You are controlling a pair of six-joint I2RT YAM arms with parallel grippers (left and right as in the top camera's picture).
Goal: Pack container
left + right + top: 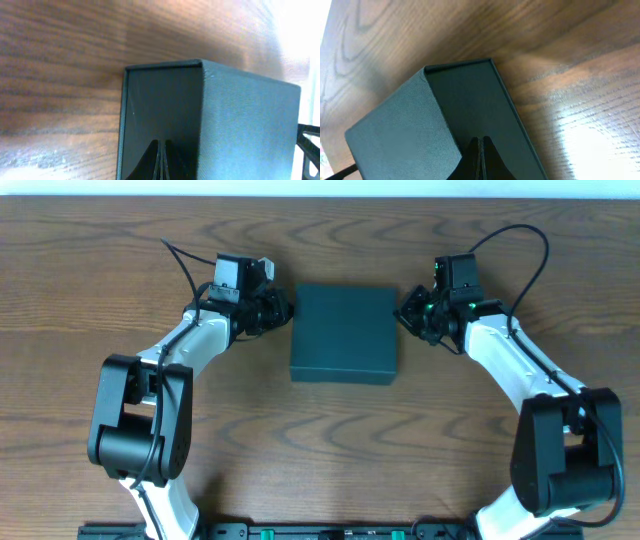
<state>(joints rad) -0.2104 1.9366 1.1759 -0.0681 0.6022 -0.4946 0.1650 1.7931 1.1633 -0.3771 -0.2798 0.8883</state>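
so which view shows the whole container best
Overhead: the container appears whole and closed, with all four edges visible. Each wrist view shows only one side wall and part of the top, close up and cropped.

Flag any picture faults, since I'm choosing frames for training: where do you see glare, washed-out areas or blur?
Overhead: evenly lit and sharp across the container. Left wrist: right edge blown out white, pale glare on the table at lower left, the left claw dark and soft. Right wrist: bright glare on the table at lower right, top-left corner washed out.
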